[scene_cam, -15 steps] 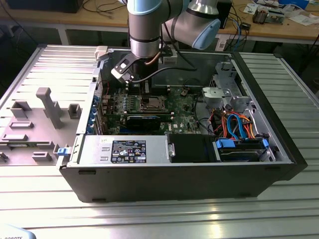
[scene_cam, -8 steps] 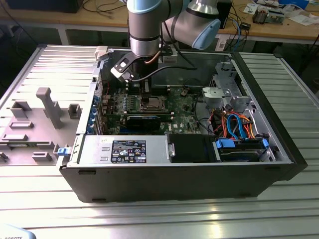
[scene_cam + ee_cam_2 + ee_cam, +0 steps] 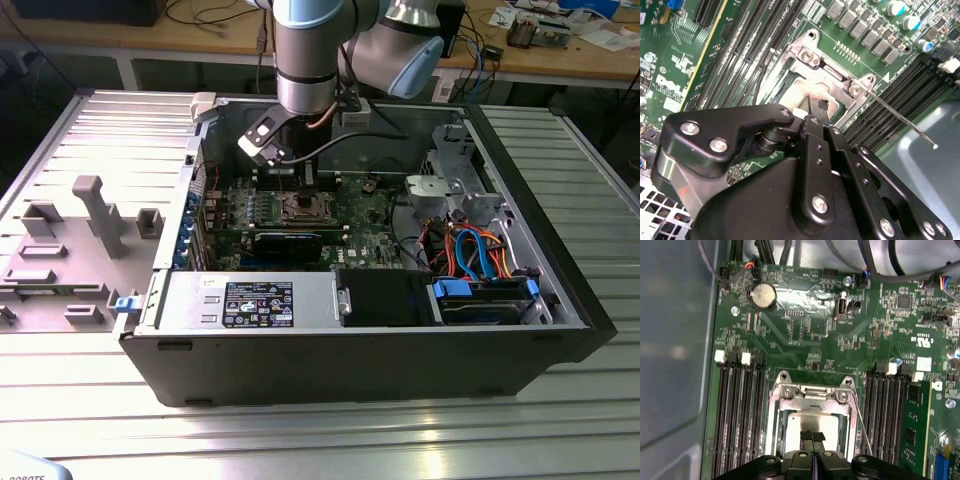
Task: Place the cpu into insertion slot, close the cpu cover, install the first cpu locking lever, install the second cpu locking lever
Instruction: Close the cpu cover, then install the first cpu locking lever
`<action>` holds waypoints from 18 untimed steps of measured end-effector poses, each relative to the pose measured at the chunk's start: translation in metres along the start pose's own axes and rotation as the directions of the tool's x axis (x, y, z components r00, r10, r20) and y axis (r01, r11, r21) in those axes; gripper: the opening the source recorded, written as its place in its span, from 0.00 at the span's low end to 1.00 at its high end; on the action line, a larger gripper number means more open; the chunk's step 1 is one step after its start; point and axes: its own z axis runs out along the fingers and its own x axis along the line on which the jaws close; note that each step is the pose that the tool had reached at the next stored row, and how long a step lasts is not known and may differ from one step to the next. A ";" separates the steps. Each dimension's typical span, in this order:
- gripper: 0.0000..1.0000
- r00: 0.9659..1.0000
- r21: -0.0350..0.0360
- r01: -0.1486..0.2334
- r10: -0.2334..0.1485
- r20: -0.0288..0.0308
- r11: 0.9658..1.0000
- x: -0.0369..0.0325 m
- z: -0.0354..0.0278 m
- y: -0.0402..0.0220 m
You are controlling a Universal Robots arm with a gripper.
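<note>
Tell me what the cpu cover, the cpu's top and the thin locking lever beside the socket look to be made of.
cpu cover: stamped sheet metal, silvery and fairly bright, with glints along its bent edges and rivets.
cpu: pale grey top with a dull, even sheen and no sharp glare, probably a matte metal plate.
locking lever: bare wire rod, likely steel, thin, with a bright line along its length.

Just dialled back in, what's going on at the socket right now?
The arm's gripper is down inside the open computer case, fingers shut, with its tips over the cpu, which sits in the insertion slot. The cpu cover appears to lie down around the chip. One thin locking lever stands free beside the socket, not latched.
</note>
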 end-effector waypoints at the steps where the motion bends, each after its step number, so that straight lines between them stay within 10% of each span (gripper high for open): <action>1: 0.11 1.000 0.000 0.000 0.000 0.000 1.000 0.0000 0.0000 0.0000; 18: 0.11 1.000 0.000 0.000 0.000 0.002 1.000 -0.0003 -0.0071 0.0013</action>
